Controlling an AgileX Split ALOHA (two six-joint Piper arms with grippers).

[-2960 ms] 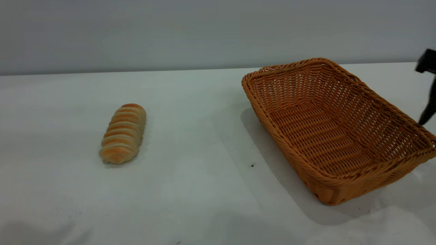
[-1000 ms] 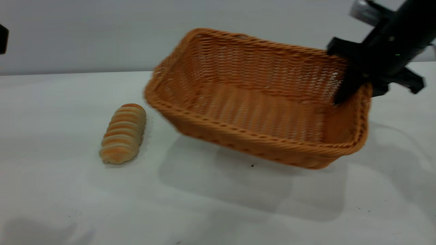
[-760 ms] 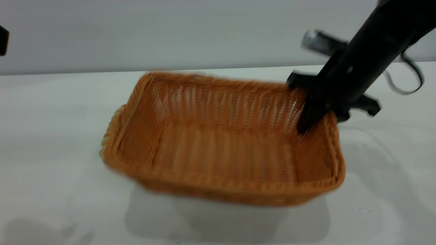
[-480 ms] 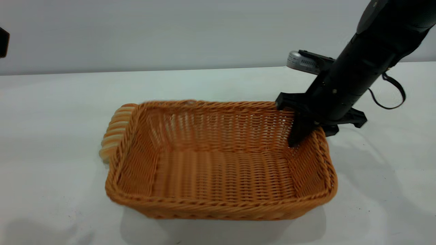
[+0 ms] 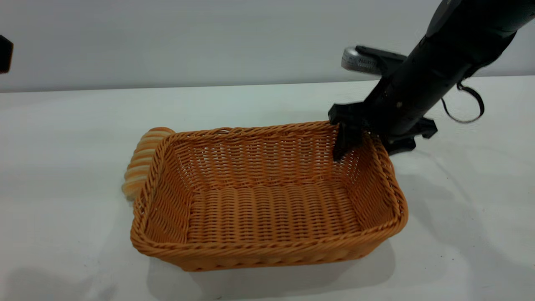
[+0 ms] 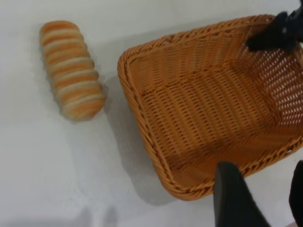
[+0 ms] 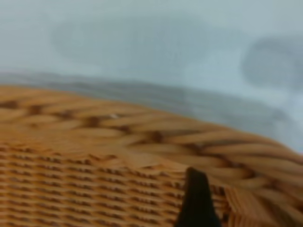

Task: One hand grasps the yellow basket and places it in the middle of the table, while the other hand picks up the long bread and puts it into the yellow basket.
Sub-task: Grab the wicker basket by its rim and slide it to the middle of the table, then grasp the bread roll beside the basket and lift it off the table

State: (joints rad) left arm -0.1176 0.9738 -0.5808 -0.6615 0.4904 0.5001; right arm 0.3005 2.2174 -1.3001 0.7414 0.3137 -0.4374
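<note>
While my left gripper (image 6: 258, 198) hangs with fingers parted high up, off to the left of the yellow basket, the long bread (image 6: 71, 75) lies on the table (image 5: 62, 251) just beside the basket's left wall, parallel to it. My right gripper (image 5: 363, 138) is opening at the far-right corner.

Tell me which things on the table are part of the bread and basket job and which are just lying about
Part of the job:
yellow basket, on the table
long bread, beside the basket
right gripper, at the basket's far corner
left gripper, raised off to the left of the basket

Just lying about:
nothing beyond a few dark specks
</note>
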